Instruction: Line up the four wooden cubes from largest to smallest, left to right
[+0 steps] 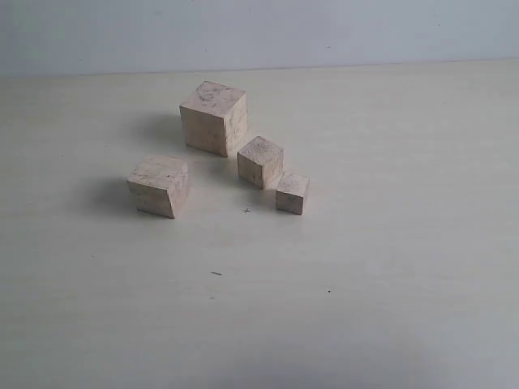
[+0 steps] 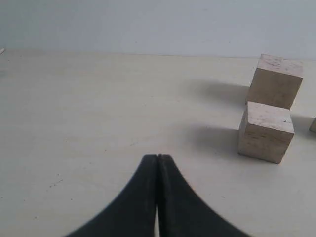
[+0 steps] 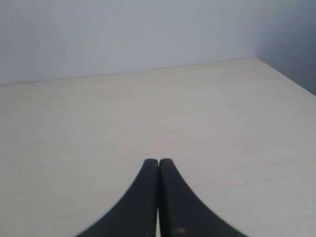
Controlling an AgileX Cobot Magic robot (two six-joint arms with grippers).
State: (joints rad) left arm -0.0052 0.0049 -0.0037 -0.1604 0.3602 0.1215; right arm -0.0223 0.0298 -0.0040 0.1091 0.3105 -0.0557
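The pale table (image 1: 405, 308) carries a largest cube (image 1: 214, 117), second cube (image 1: 159, 185), third cube (image 1: 260, 161) and smallest cube (image 1: 292, 193).

The largest cube (image 1: 214, 118), second-largest cube (image 1: 159, 185), third cube (image 1: 260, 161) and smallest cube (image 1: 292, 193) are bare, matt, pale wood with dark speckles, the surface (image 1: 389, 267) is smooth, faintly grained and matt cream, and the left claw (image 2: 157, 159) and right claw (image 3: 158, 162) look smooth, matt black plastic.
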